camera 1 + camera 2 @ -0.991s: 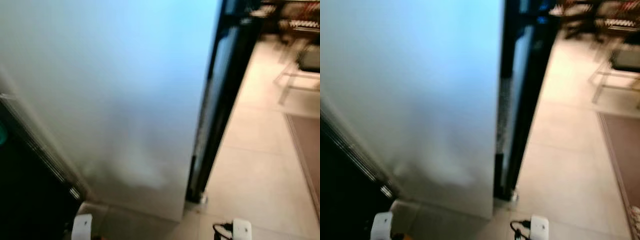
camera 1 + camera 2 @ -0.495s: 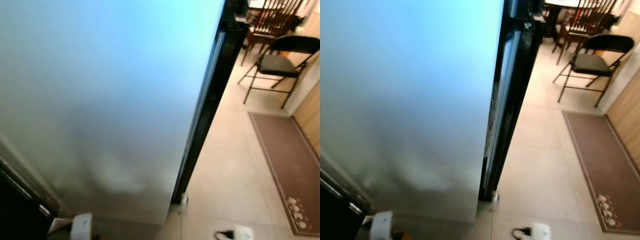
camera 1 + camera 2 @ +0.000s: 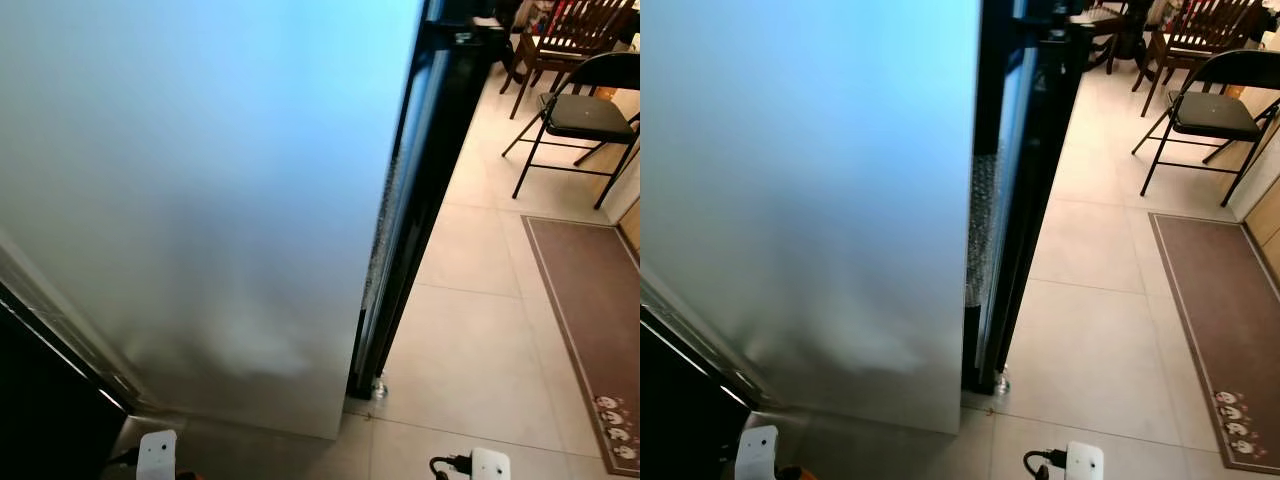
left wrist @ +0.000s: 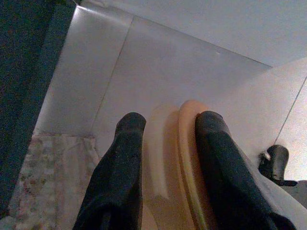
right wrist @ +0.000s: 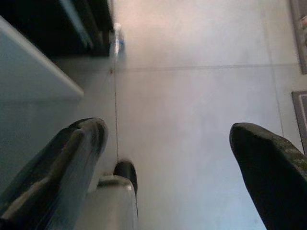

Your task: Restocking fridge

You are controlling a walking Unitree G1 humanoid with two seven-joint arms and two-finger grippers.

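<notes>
Head views: the robot stands close against the pale front door of the fridge (image 3: 200, 200), with a dark frame beside it running down the middle of the scene to a small foot on the tiled floor (image 3: 470, 340). On the far right stand a black folding chair (image 3: 585, 115) and a wooden chair (image 3: 1200, 30); a brown rug (image 3: 590, 300) lies along the right side.

Left wrist view: the left gripper (image 4: 165, 139) hangs low over the tiles, its two black fingers (image 4: 125, 158) closed narrowly on a pale orange, curved item (image 4: 180, 158). What the item is cannot be told; it is judged to be the thing bound for the fridge.

Right wrist view: the right gripper (image 5: 168, 143) hangs with its fingers spread wide and nothing between them, above bare tile near the fridge's lower corner.

Step in hand, as judged: carrying the item to the fridge. The fridge's interior and its shelves are out of sight from this position, so their contents cannot be told. The next move calls for opening the fridge with the free right gripper.
</notes>
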